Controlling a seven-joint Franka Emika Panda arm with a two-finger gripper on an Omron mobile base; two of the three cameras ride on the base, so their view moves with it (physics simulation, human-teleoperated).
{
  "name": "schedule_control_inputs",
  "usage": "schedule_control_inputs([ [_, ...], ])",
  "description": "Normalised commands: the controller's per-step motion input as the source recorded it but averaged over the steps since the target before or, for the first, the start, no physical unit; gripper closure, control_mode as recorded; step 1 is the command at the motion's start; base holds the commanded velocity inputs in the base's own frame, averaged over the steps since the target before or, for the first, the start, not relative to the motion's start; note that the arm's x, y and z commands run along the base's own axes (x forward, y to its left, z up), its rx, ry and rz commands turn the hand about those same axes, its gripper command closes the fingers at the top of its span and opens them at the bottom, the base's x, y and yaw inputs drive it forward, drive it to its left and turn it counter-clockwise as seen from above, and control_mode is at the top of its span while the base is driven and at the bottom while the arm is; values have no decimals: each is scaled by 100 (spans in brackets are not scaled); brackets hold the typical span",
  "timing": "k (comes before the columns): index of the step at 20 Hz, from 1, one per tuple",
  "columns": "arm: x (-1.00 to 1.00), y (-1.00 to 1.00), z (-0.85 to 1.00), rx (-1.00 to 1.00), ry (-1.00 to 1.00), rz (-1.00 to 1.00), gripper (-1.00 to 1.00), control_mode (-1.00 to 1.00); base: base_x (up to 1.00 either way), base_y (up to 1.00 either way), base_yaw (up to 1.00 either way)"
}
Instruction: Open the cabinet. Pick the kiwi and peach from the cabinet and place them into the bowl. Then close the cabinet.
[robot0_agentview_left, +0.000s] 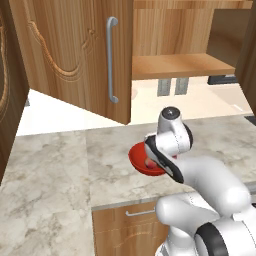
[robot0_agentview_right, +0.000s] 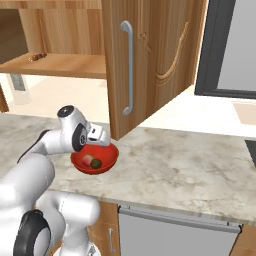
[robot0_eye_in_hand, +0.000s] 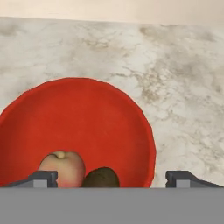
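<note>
The red bowl (robot0_eye_in_hand: 83, 118) sits on the marble counter, below the open cabinet. Inside it lie the peach (robot0_eye_in_hand: 62, 167) and, right beside it, the brown kiwi (robot0_eye_in_hand: 101, 177). From the right base view the bowl (robot0_agentview_right: 109, 159) holds the peach (robot0_agentview_right: 88, 159) and kiwi (robot0_agentview_right: 96, 163) under my hand. My gripper (robot0_eye_in_hand: 116, 178) hovers just over the bowl with its fingertips (robot0_eye_in_hand: 43, 177) wide apart, open and holding nothing. The cabinet's left door (robot0_agentview_left: 75, 55) and right door (robot0_agentview_right: 155, 55) both stand swung out. In the left base view my arm covers part of the bowl (robot0_agentview_left: 136, 159).
The cabinet shelf (robot0_agentview_right: 60, 64) carries small brown items at its back left. Each open door overhangs the counter (robot0_agentview_left: 50, 170) beside the bowl. A dark framed panel (robot0_agentview_right: 230, 45) is at the far right. A grey appliance front (robot0_agentview_right: 175, 232) sits under the counter edge.
</note>
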Motion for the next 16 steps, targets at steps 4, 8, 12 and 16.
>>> schedule_control_inputs([
  [4,-31,-10,49,0,-12,0,-100,-100,0,0,0],
  [8,-42,-13,57,0,-8,0,-100,-100,0,0,0],
  [12,-44,-17,57,0,-4,0,-100,-100,0,0,0],
  [16,-40,-13,57,0,-1,0,-100,-100,0,0,0],
])
